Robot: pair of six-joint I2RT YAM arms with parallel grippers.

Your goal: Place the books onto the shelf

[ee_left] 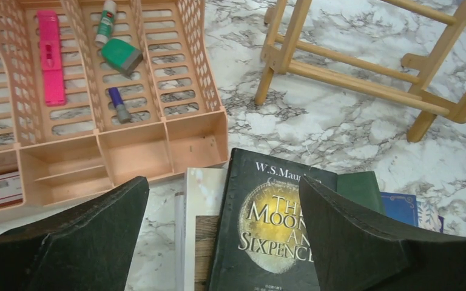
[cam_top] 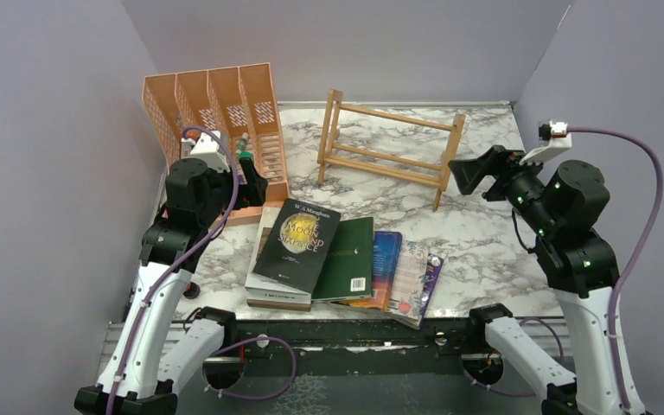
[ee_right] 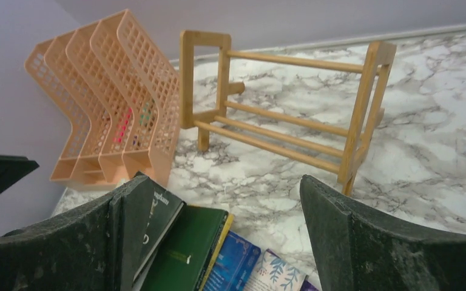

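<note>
Looking down from the top camera, I see the shelf (cam_top: 391, 147) bare at the back of the table (cam_top: 484, 225). The books (cam_top: 337, 255) lie fanned in a loose pile at the near edge, the black moon book (cam_top: 298, 244) uppermost. With 0 books shelved, I judge the whole job is left. Left wrist view: my left gripper (ee_left: 221, 200) is spread wide, holding nothing, that black cover showing between its fingers. Right wrist view: my right gripper (ee_right: 224, 188) is spread too, empty, facing the shelf with the dark green book (ee_right: 185, 254) below.
</note>
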